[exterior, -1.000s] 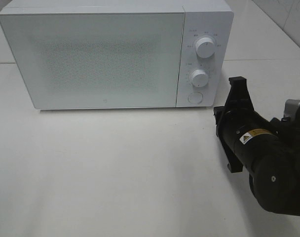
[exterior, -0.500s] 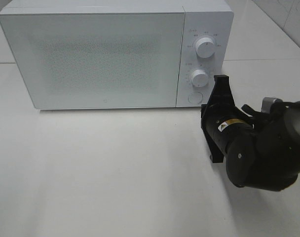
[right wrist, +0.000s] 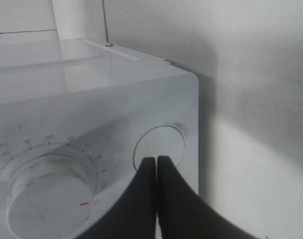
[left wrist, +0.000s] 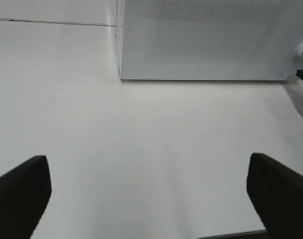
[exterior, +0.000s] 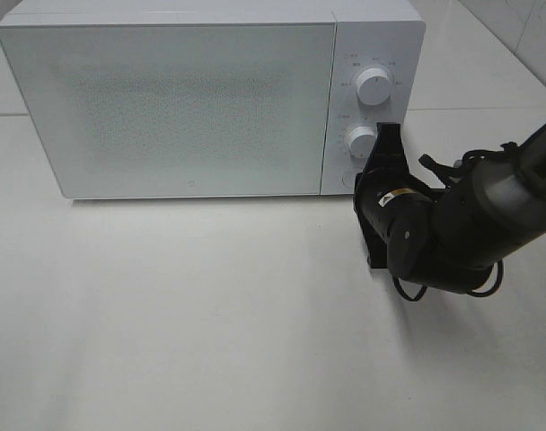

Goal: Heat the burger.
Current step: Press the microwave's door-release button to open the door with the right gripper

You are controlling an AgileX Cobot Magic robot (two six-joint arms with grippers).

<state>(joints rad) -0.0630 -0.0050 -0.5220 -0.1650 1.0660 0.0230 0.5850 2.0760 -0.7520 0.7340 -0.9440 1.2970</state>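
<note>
A white, box-shaped microwave oven (exterior: 192,18) with a smooth, matte shell stands at the back of the pale, smooth bench (exterior: 210,323). Its wide door (exterior: 165,99) is shut, and the finely dotted grey panel in it shows us nothing of the chamber. We see the burger in none of the views, so we cannot tell where it is.

On the control strip beside the door sit two round white dials, the upper knob (exterior: 374,86) and the lower knob (exterior: 361,141). Each is ringed by small printed marks. Below them lies a flat round button (right wrist: 159,144) set flush in the panel.

The right claw (right wrist: 156,160) has its two dark, tapering fingers pressed together with nothing between them. Their tips lie over the lower rim of that button, though we cannot tell whether they touch it. Behind the claw, the glossy black right arm (exterior: 471,215) carries a small yellow label and a loop of black cable.

The left claw (left wrist: 147,157) is spread wide and holds nothing, its blunt black fingers (left wrist: 19,191) over bare bench in front of the oven.

A second ago the right arm was just to the right of the button, close beside the controls. Now it has swung in against the control strip and covers part of the button in the high view. The oven itself has not shifted.
</note>
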